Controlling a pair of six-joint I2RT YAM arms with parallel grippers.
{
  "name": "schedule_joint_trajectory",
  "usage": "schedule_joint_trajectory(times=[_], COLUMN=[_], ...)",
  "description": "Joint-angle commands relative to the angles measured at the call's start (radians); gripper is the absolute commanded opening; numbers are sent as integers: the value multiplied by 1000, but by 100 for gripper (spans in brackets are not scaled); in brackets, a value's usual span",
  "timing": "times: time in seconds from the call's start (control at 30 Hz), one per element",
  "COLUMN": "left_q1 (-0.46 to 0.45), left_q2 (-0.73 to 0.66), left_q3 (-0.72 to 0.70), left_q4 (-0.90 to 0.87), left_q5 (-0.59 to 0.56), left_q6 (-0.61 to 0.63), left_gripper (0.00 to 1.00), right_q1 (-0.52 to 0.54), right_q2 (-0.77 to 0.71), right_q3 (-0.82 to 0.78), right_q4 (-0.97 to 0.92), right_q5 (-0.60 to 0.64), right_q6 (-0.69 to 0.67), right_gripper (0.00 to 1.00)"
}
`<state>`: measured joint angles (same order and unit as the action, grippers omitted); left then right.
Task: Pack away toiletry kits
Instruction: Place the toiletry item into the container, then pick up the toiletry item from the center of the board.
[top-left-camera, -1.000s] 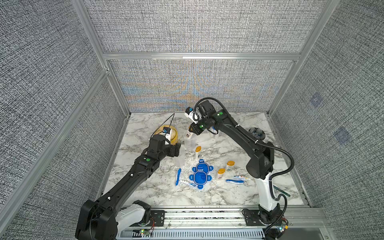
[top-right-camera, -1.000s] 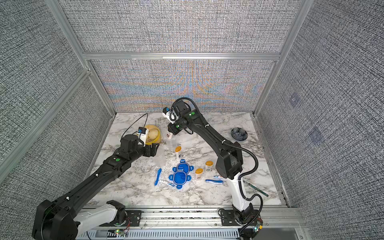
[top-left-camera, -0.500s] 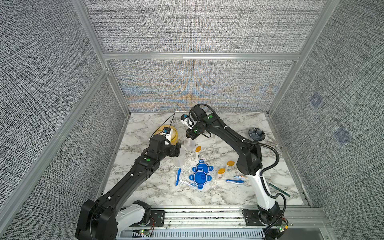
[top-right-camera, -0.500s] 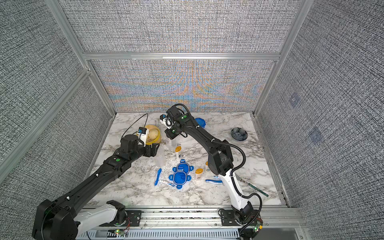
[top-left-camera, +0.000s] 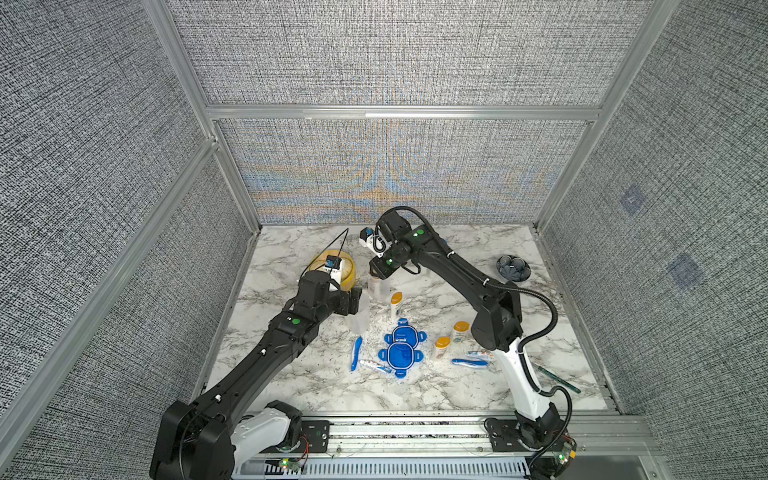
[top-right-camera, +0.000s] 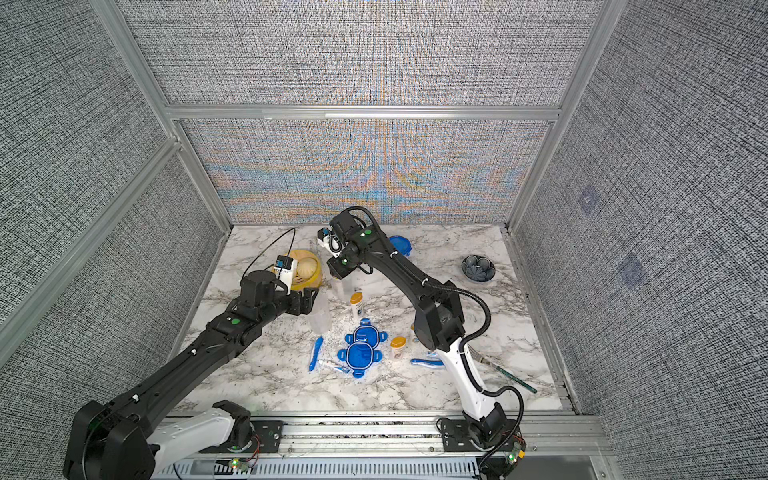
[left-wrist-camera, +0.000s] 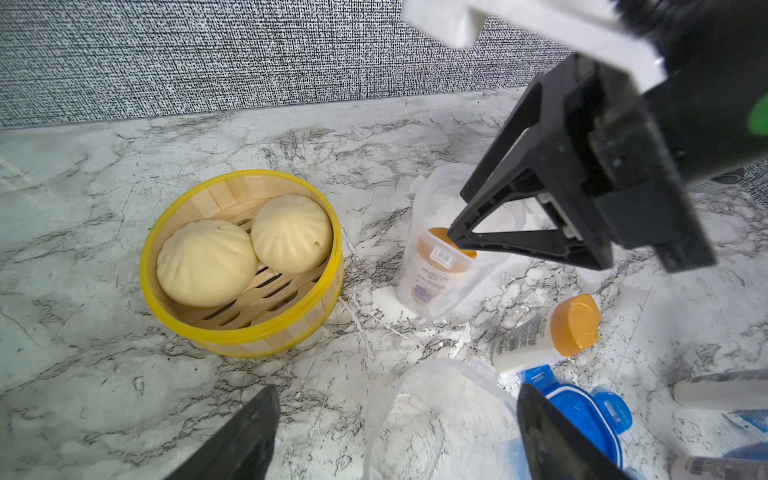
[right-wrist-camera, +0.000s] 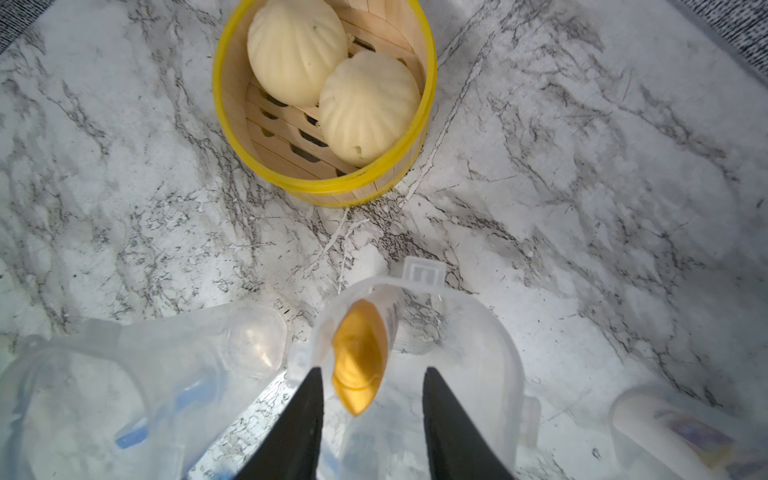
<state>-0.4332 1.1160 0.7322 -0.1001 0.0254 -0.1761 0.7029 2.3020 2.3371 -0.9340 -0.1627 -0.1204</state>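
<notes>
My right gripper (right-wrist-camera: 372, 370) hangs open just above a clear tub (right-wrist-camera: 498, 332). A white bottle with an orange cap (right-wrist-camera: 357, 353) leans inside that tub, with a gap to each finger. In both top views this gripper (top-left-camera: 376, 274) is beside the steamer. My left gripper (left-wrist-camera: 397, 390) stands open around an empty clear tub (left-wrist-camera: 436, 424), which shows near it (top-left-camera: 360, 318) in a top view. On the table are a standing bottle (top-left-camera: 395, 303), two blue lids (top-left-camera: 401, 347), two more bottles (top-left-camera: 460, 331), toothbrushes (top-left-camera: 355, 353) and a toothpaste tube (top-left-camera: 372, 365).
A yellow bamboo steamer (top-left-camera: 347, 270) with two buns stands just behind the left gripper. A dark bowl (top-left-camera: 513, 268) sits at the back right. A blue-lidded tub (top-right-camera: 401, 245) shows behind the right arm. A green-handled brush (top-left-camera: 557, 378) lies near the right front edge.
The right gripper's jaws have opened and let go of the orange-capped bottle, which now rests in the tub. The left arm has not moved.
</notes>
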Motion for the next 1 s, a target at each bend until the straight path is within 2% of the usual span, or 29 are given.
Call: schedule_joint_trajectory(times=[0.0,0.13,0.27,0.37,0.47,0.8,0.97], left_q1=[1,2,1,2,1,1,1], left_q2=[0,12,16,21,30,39,46], left_q3=[4,16,15,12,13,11,13], left_q4=[31,27,36,49,53,63,62], left_q5=[-6,-1,18,32,39,51,49], left_q6=[5,6,11,10,8,4,6], left_gripper=[88,88,88,88,88,88,88], right_q1=[8,5,-9,-14,-16,-19,-20], right_q2=[-62,-205,-392,-510,-552,-451,-395], right_q3=[-11,-133,-397,-592,-683,-686,-680], right_q4=[-8,2,93,191,211,213,231], right_q5=[21,40,23,-12,-30,-82,-54], right_q6=[-17,-41,-52,-35,-38,17,46], right_gripper=[45,55,72,80,85,84,76])
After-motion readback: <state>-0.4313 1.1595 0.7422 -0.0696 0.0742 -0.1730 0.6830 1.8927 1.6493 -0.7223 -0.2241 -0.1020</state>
